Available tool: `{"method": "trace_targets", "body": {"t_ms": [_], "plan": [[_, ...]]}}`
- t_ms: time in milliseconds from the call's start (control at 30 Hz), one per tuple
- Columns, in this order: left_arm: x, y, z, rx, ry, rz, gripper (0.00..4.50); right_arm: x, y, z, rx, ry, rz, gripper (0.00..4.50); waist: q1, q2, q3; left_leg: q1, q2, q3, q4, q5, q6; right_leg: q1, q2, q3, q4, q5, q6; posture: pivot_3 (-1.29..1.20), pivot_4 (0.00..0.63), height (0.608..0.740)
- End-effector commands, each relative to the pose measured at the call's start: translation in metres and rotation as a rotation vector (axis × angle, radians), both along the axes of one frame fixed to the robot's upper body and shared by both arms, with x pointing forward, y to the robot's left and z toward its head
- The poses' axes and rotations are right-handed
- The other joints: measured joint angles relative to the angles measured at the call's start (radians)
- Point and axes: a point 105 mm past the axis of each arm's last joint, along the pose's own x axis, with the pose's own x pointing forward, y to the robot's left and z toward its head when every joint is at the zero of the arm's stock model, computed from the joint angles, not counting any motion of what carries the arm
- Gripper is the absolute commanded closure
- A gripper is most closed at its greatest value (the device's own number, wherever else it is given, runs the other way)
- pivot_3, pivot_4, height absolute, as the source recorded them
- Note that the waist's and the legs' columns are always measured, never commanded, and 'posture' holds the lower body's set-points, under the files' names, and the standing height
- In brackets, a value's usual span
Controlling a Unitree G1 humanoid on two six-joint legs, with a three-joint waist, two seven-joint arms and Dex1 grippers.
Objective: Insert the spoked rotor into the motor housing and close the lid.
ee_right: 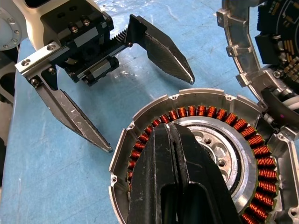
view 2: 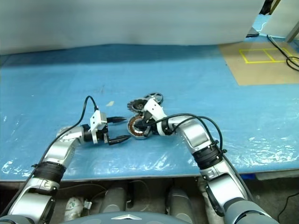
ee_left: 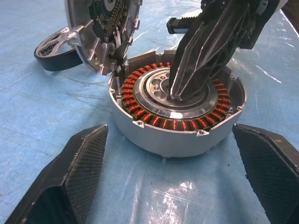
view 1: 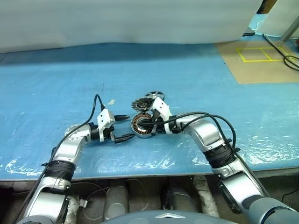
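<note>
You had the motor housing [ee_left: 175,123] sitting on the blue surface [view 1: 196,84], open side up, its ring of copper-coloured windings [ee_left: 140,112] plain to see around a silver centre. Its lid [ee_left: 100,32] stood hinged up on edge at the far side, tilted back, with circuitry showing on its inner face. The spoked rotor [ee_left: 52,46] lay on the surface just behind the lid, apart from the housing and not inside it.

Your right hand [ee_right: 174,140] was pressed together, both black fingers flat against each other, and their tips reached down into the middle of the housing, over the silver centre; whether they actually touched it, I could not tell. It gripped nothing.

Your left hand [view 1: 122,127] stood with its fingers [ee_left: 77,175] spread wide, just beside the housing on the left side, one finger toward each flank of the grey wall, not touching it. It held nothing.
</note>
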Motion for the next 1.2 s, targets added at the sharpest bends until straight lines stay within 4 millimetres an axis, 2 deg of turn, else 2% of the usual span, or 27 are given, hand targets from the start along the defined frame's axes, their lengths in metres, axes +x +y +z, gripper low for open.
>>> {"method": "trace_targets", "body": {"t_ms": [33,133,300,400,533,667,900,1000,1200], "plan": [[-0.003,0.000,0.005,0.003,-0.035,-0.014,0.00,0.004,-0.002,-0.002,-0.054,-0.062,-0.003,4.47,0.000,0.000,0.000,0.000,0.000,0.000,0.000,0.000,0.000,0.000,0.000,0.000,0.000,0.000,0.000,0.00,0.150,0.740],[-0.004,-0.001,0.005,0.001,-0.031,-0.018,0.00,0.002,-0.004,-0.011,-0.082,-0.046,0.002,4.47,0.000,0.000,0.000,0.001,0.000,0.000,0.000,0.000,0.000,0.001,0.000,0.000,0.000,0.000,0.000,0.00,0.150,0.740],[-0.003,0.003,0.004,0.027,-0.035,-0.017,0.00,0.013,-0.018,-0.048,-0.333,-0.095,-0.047,4.47,-0.003,0.000,0.000,0.009,0.000,0.000,0.000,0.000,0.000,0.008,0.000,0.000,0.000,0.000,0.000,0.00,0.150,0.740],[-0.001,0.003,0.006,0.020,-0.038,-0.014,0.00,0.007,-0.007,-0.037,-0.214,-0.018,-0.034,4.47,-0.002,0.001,0.000,0.023,0.000,0.000,-0.002,0.000,0.000,0.021,-0.001,0.001,-0.003,-0.004,-0.005,0.00,0.150,0.740],[-0.002,0.000,0.009,-0.009,-0.034,-0.018,0.00,0.007,-0.001,-0.012,-0.047,0.017,-0.038,4.47,0.001,0.001,0.000,0.026,0.000,0.001,-0.003,0.000,0.000,0.024,-0.001,0.003,-0.005,-0.005,-0.006,0.00,0.150,0.740],[-0.001,-0.001,0.007,-0.005,-0.037,-0.016,0.00,0.008,-0.001,0.021,0.124,0.039,-0.035,4.47,0.001,0.001,0.000,0.020,0.000,0.001,-0.002,0.000,0.000,0.019,-0.001,0.002,-0.005,-0.004,-0.006,0.00,0.150,0.740],[0.000,-0.001,0.006,-0.004,-0.037,-0.017,0.00,0.013,0.001,0.045,0.253,0.034,-0.060,4.47,-0.001,0.001,0.000,0.002,0.001,0.000,0.000,0.000,0.000,0.002,0.001,0.000,0.001,-0.001,-0.001,0.00,0.150,0.740],[0.000,0.000,0.006,-0.002,-0.037,-0.017,0.00,0.012,0.002,0.051,0.263,0.026,-0.056,4.47,0.000,0.001,0.000,0.001,0.001,0.000,0.000,0.000,0.000,0.001,0.001,-0.001,0.001,-0.001,-0.001,0.00,0.150,0.740],[0.000,0.000,0.006,0.001,-0.037,-0.018,0.00,0.007,-0.002,0.035,0.172,0.019,-0.036,4.47,0.001,0.001,0.000,0.001,0.000,0.000,0.001,0.000,0.000,0.002,0.000,-0.001,0.001,0.000,-0.001,0.00,0.150,0.740]]}}
